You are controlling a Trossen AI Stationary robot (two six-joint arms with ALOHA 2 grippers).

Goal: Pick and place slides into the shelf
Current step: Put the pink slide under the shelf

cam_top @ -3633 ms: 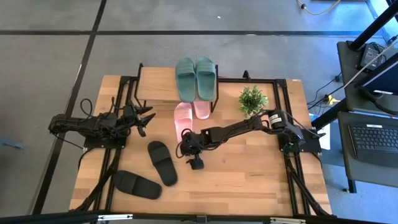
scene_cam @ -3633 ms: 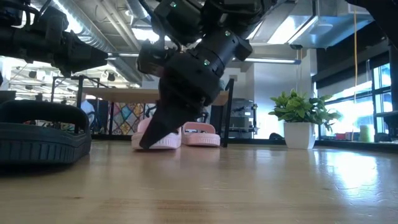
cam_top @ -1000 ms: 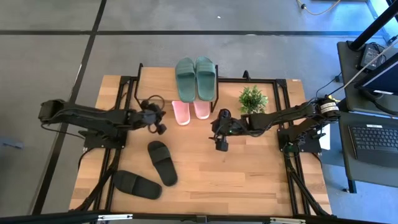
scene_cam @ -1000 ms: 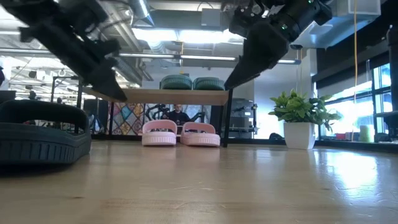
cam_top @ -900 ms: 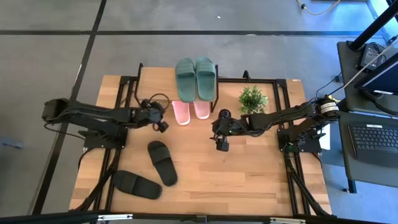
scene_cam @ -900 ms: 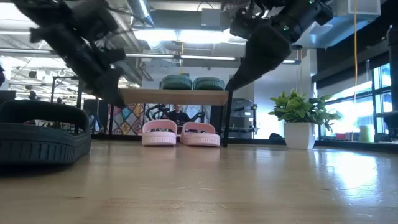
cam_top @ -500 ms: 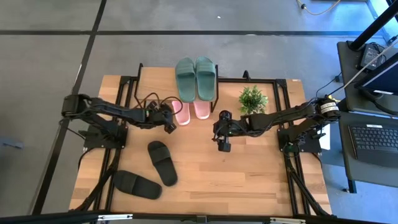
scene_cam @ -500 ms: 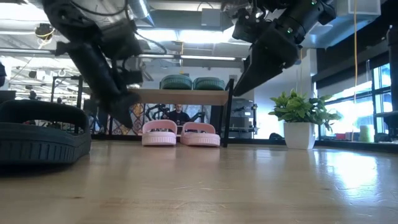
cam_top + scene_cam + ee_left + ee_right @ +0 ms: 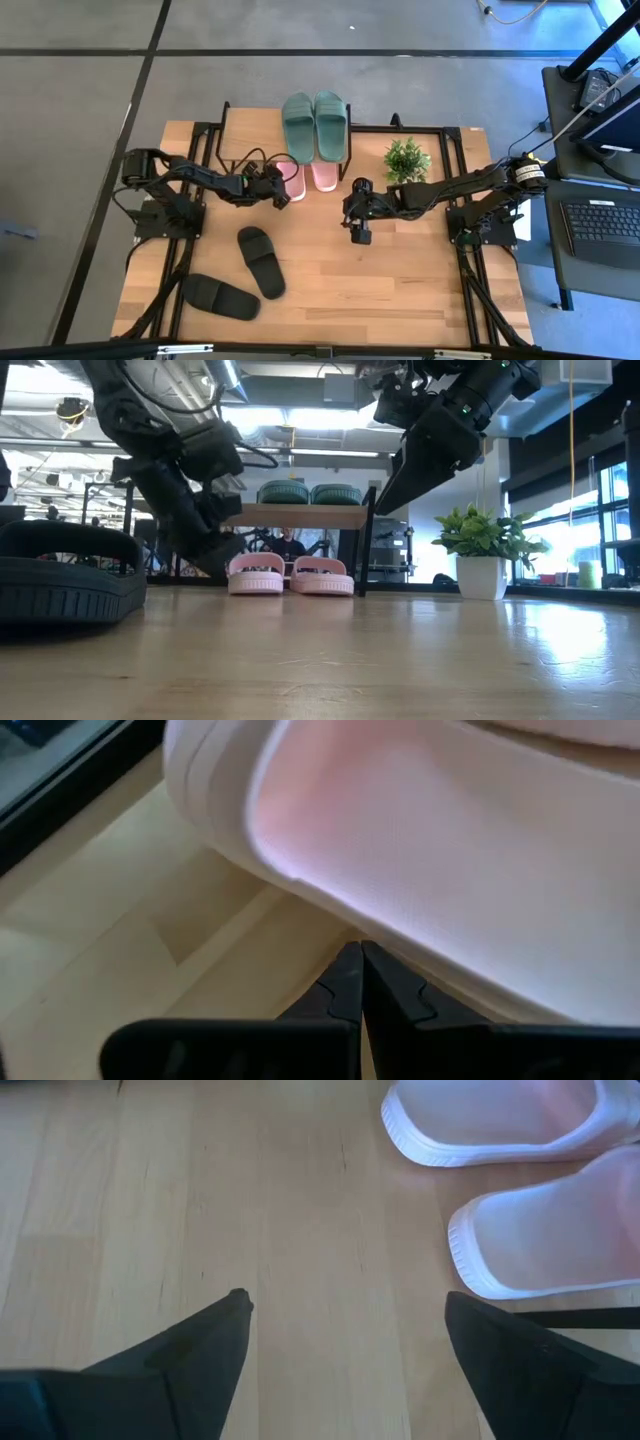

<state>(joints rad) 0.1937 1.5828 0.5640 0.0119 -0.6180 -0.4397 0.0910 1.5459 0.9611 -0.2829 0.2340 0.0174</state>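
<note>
I logged the shelf (image 9: 262,135) at the far edge of the table (image 9: 400,290) and used it as my reference. The green pair (image 9: 314,124) sat on the shelf's top board at its right end. The pink pair (image 9: 290,574) stood side by side on the table under that same end, heels sticking out toward the near side of the table.

I had the left gripper (image 9: 281,189) low at the heel of the left pink slide (image 9: 450,870), just in front of the shelf. Its fingers (image 9: 345,982) were pressed together with nothing between them, tips right at the slide's sole edge; I could not tell whether they touched it.

The right gripper (image 9: 359,226) hung above the table, off the shelf's right front corner and nearer to me than the pink pair. Its fingers (image 9: 200,1340) were spread wide and empty, bare wood between them.

Two black slides remained well in front of the shelf: one (image 9: 261,260) lay at an angle nearer the middle, the other (image 9: 219,296) toward the near left corner of the table. A potted plant (image 9: 406,160) stood just right of the shelf.
</note>
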